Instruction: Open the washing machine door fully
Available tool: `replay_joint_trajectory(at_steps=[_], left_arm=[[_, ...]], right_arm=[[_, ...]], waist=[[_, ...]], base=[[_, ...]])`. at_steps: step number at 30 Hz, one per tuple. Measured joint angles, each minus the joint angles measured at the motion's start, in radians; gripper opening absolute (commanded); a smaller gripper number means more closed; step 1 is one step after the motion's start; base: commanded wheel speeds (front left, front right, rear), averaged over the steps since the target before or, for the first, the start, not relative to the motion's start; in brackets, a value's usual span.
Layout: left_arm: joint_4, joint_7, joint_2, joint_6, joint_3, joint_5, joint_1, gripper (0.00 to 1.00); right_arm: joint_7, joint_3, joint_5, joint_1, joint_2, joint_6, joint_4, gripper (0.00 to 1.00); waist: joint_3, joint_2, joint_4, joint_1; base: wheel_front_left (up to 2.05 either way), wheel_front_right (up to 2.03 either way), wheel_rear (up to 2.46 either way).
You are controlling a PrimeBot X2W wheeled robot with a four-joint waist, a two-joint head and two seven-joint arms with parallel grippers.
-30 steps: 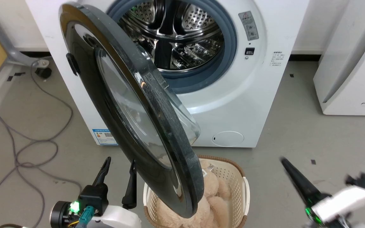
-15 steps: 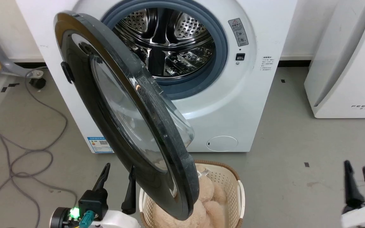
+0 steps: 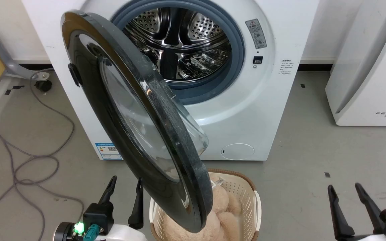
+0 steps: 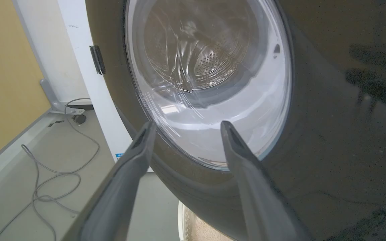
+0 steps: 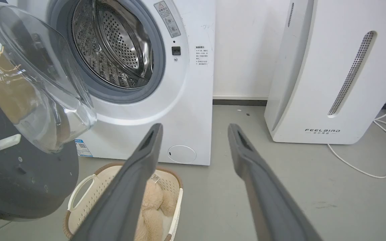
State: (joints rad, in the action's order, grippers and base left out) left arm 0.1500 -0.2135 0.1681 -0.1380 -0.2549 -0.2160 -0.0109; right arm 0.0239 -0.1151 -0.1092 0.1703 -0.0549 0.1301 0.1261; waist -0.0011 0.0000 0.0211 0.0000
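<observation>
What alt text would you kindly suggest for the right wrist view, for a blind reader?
The washing machine door stands swung out at left; the washing machine shows its steel drum. The right gripper is open and empty above the floor. A basket holding a plush toy sits below the door; a white appliance stands at right.

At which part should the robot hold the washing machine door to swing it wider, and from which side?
Probably the washing machine door at its black rim's free edge, nearest the robot. Come from the front, one finger each side: the edge is narrow there, while the glass bowl bulges inward.
</observation>
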Motion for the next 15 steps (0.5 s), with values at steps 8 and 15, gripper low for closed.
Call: replay_joint_trajectory(at_steps=[8,15], left_arm=[[0.006,-0.004,0.002,-0.001,0.001,-0.017,0.0,0.0],[0.005,-0.008,0.005,-0.001,0.0,-0.024,0.0,0.0]], right_arm=[[-0.009,0.017,-0.017,0.015,0.0,0.0,0.035,1.0],[-0.009,0.015,-0.023,0.015,0.0,0.0,0.043,1.0]], waist=[[0.005,0.0,-0.002,0.0],[0.016,0.0,-0.001,0.0]], base=[[0.0,0.0,0.0],[0.0,0.0,0.0]])
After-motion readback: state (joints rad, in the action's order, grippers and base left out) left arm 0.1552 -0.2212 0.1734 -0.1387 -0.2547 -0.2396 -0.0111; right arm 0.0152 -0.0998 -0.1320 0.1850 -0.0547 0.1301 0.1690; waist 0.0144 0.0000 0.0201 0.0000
